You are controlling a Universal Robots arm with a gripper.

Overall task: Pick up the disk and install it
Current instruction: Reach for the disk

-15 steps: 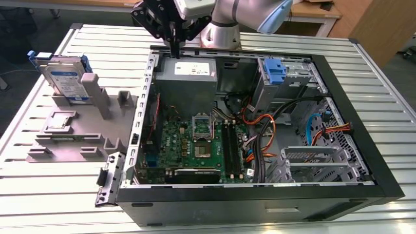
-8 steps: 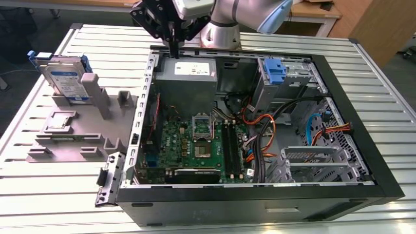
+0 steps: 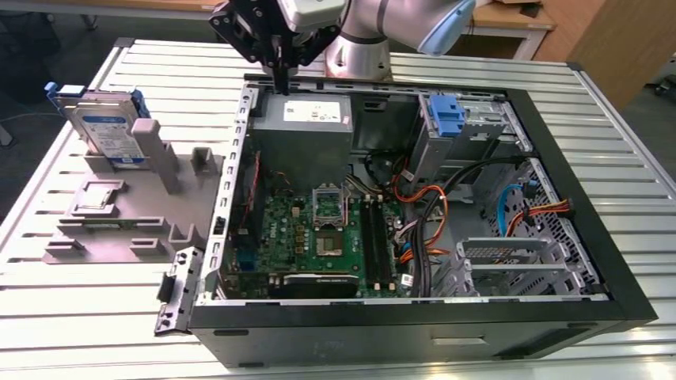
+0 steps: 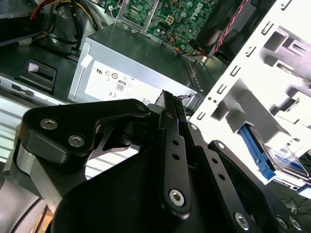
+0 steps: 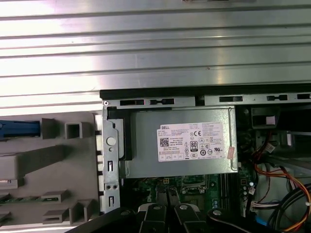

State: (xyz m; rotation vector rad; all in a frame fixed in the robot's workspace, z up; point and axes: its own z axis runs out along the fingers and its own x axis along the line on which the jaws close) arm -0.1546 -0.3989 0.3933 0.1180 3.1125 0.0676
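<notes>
- The gripper (image 3: 283,77) hangs over the far edge of the open computer case (image 3: 423,332), just above the power supply box (image 3: 306,119). Its fingers are pressed together and hold nothing.
- The disk (image 3: 106,131) stands upright in a slot of the grey fixture (image 3: 106,229). The fixture sits on the slatted table (image 3: 63,332), outside the case at the exterior view's left and well apart from the gripper.
- The disk's top edge and blue carrier stand free, with open air above them.
- The case's perforated side wall (image 3: 245,150) rises between the fixture and the power supply box.
- In the second wrist view the disk (image 4: 286,162) lies beyond that pale wall.
- The blue bracket (image 3: 449,119) sits on the drive bay at the exterior view's right of the power supply box, with orange cables (image 3: 428,198) crowding the space below it.
</notes>
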